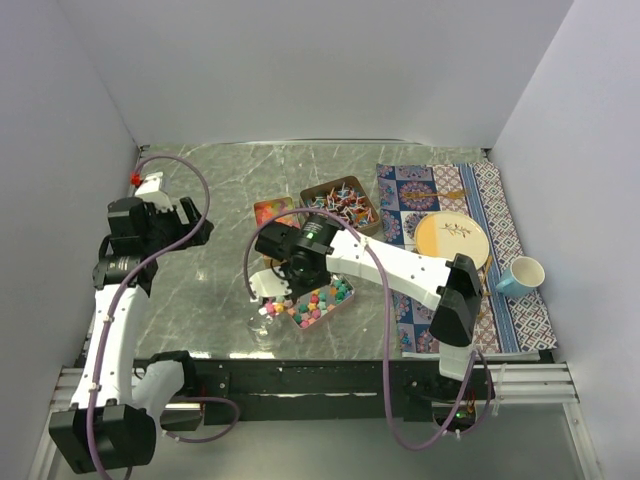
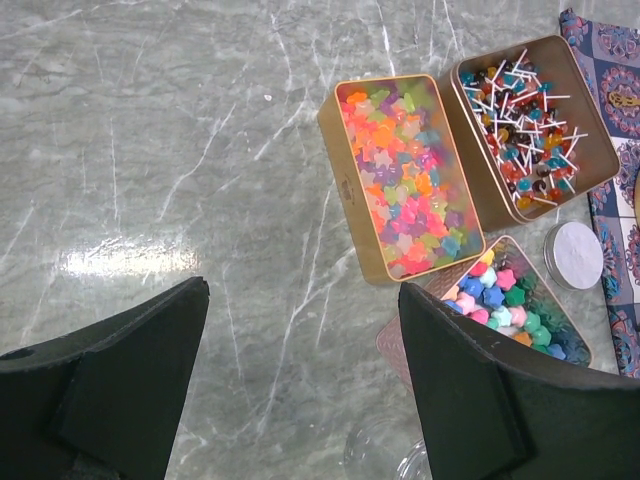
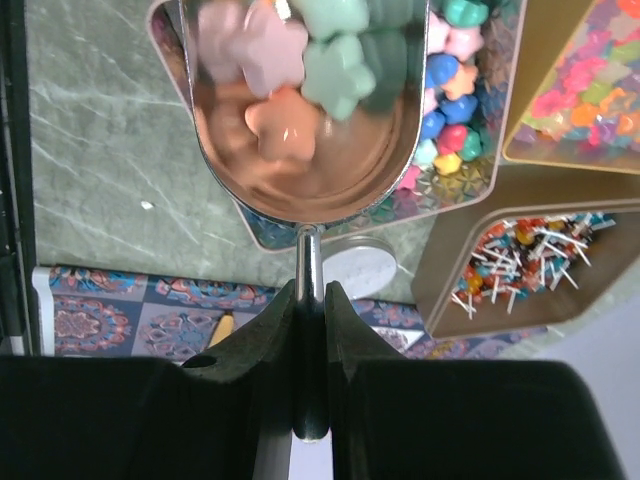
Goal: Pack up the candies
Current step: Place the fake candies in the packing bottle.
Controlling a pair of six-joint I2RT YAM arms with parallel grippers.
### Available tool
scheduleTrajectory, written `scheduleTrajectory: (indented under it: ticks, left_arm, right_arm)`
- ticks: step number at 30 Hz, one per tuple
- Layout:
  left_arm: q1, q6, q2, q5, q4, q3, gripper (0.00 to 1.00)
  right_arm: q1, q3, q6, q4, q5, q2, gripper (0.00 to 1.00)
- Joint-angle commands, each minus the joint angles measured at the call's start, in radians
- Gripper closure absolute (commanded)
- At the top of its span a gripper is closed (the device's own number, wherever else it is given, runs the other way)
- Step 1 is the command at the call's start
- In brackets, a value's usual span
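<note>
we see the right end effector (image 3: 310, 300) shut tight on the thin handle of a metal scoop (image 3: 300, 160), its two fingers pressed against the rod from either side. the bowl of the scoop carries a few star candies (image 3: 275, 55) in pink, peach and mint green. in the right wrist view the scoop lies across one end of the star tin (image 3: 450, 190), where more blue, pink, green and yellow stars sit. we cannot tell how high above the tin it is.

the left end effector (image 2: 300, 300) is spread wide with nothing between its fingers, hanging over bare grey marbled counter (image 1: 200, 180) well left of the tins.

three tins stand close together mid-counter. the gummy tin (image 2: 335, 140) is packed with orange, pink and yellow gummy candies (image 2: 405, 175). just beside it, the stick tin (image 2: 585, 95) holds stick candies (image 2: 525, 125), dark, red and blue pieces on white sticks. the star tin is nearest the arms.

a clear glass jar (image 1: 262, 328) stands just beside the star tin on its near-left side, and its mouth looks open. a round white lid (image 2: 578, 255) lies flat between the stick tin and the star tin, by the edge of a patterned cloth (image 1: 500, 300). on the cloth are a cream and orange plate (image 1: 452, 238) and, at its right edge, a blue cup (image 1: 520, 275).
</note>
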Motion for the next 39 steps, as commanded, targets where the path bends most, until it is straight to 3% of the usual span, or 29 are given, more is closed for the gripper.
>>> scheduleTrajectory:
  ticks: [1, 31, 33, 39]
  left_arm:
    - [0.007, -0.021, -0.037, 0.0, 0.043, -0.022, 0.17]
    - [0.036, -0.057, -0.048, 0.018, 0.095, -0.054, 0.16]
    - [0.036, -0.055, -0.037, 0.024, 0.102, -0.051, 0.16]
    - [0.036, -0.055, 0.07, 0.175, 0.128, 0.012, 0.18]
  right_arm:
    - [0.024, 0.079, 0.022, -0.063, 0.085, 0.002, 1.0]
    - [0.054, 0.097, -0.035, -0.141, 0.275, -0.001, 1.0]
    - [0.037, 0.128, -0.012, -0.139, 0.272, 0.003, 1.0]
    - [-0.24, 0.29, 0.065, -0.141, 0.241, 0.072, 1.0]
